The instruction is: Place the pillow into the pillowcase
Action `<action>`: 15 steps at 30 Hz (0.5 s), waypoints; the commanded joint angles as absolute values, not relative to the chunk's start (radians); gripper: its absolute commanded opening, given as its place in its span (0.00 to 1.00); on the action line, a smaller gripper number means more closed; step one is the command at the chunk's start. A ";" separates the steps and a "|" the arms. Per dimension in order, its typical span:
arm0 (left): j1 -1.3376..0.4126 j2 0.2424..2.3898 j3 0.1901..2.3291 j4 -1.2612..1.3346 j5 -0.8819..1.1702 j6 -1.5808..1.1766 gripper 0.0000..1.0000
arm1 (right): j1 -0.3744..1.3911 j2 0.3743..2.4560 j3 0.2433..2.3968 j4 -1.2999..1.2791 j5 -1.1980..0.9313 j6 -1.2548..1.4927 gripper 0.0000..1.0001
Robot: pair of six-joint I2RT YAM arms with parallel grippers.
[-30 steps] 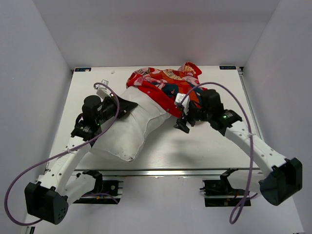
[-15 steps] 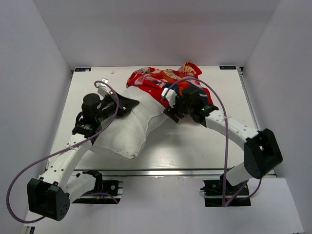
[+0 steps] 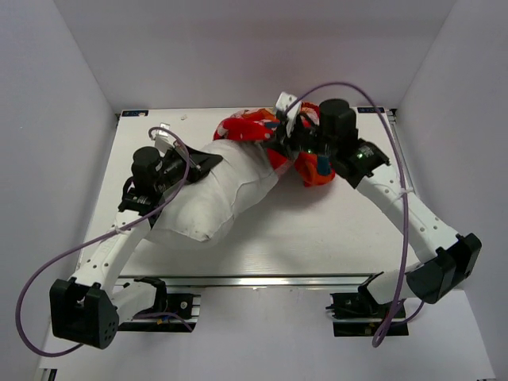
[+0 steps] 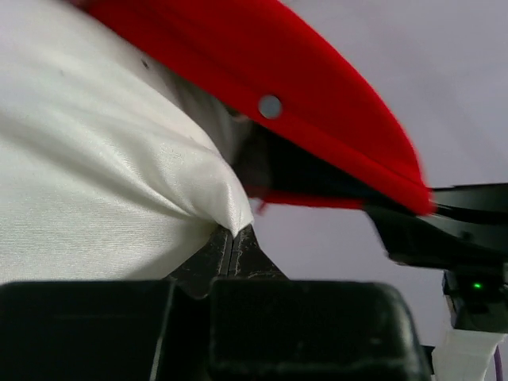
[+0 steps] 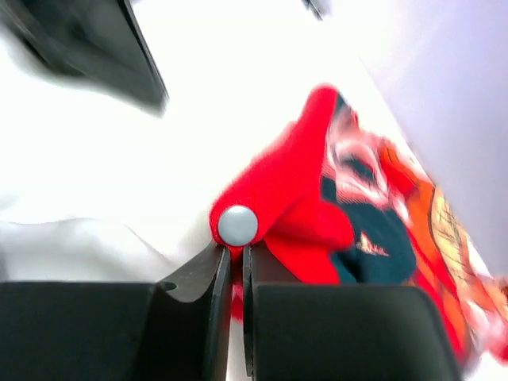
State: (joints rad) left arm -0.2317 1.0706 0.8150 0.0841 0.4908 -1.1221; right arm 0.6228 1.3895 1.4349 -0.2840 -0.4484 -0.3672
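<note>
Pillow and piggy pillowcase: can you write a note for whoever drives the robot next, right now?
Left gripper: shut on a fold of the pillow.
Right gripper: shut on the pillowcase edge, beside a snap button.
Where: pillow is held up over the table by the left gripper; pillowcase bunched over its far end.
Done: both things gripped; far end looks only partly covered.
Left: pull the pillowcase along the rest of the pillow.
</note>
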 commanded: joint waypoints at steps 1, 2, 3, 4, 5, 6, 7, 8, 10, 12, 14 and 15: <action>-0.230 1.112 0.888 0.254 0.494 -1.184 0.00 | 0.649 1.414 1.628 -0.230 -0.656 -0.102 0.00; -0.230 1.126 0.899 0.264 0.498 -1.189 0.00 | 0.653 1.439 1.659 -0.207 -0.670 -0.057 0.00; -0.230 1.138 0.919 0.271 0.502 -1.195 0.00 | 0.658 1.487 1.687 -0.192 -0.672 -0.016 0.00; -0.230 1.161 0.926 0.302 0.511 -1.198 0.00 | 0.661 1.514 1.745 -0.169 -0.670 0.070 0.00; -0.230 1.169 0.934 0.314 0.515 -1.204 0.00 | 0.666 1.544 1.781 -0.161 -0.670 0.113 0.00; -0.230 1.175 0.942 0.325 0.521 -1.215 0.00 | 0.667 1.610 1.823 -0.157 -0.678 0.156 0.00; -0.230 1.181 0.962 0.342 0.525 -1.218 0.00 | 0.667 1.641 1.869 -0.149 -0.687 0.199 0.00; -0.230 1.186 0.971 0.342 0.531 -1.219 0.00 | 0.669 1.672 1.973 -0.132 -0.719 0.287 0.00; -0.230 1.180 0.997 0.347 0.526 -1.221 0.00 | 0.673 1.752 2.143 -0.135 -0.750 0.354 0.00; -0.230 1.161 0.997 0.338 0.511 -1.220 0.00 | 0.684 1.822 2.233 -0.208 -0.750 0.403 0.00; -0.230 1.149 0.967 0.308 0.479 -1.207 0.00 | 0.683 1.856 2.234 -0.280 -0.692 0.379 0.00; -0.230 1.140 0.950 0.279 0.460 -1.194 0.00 | 0.681 1.858 2.189 -0.340 -0.660 0.353 0.00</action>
State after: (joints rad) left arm -0.2211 1.1976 0.9195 0.2001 0.5011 -1.1862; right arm 0.6334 1.8744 2.1448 -0.3325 -0.6151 0.2714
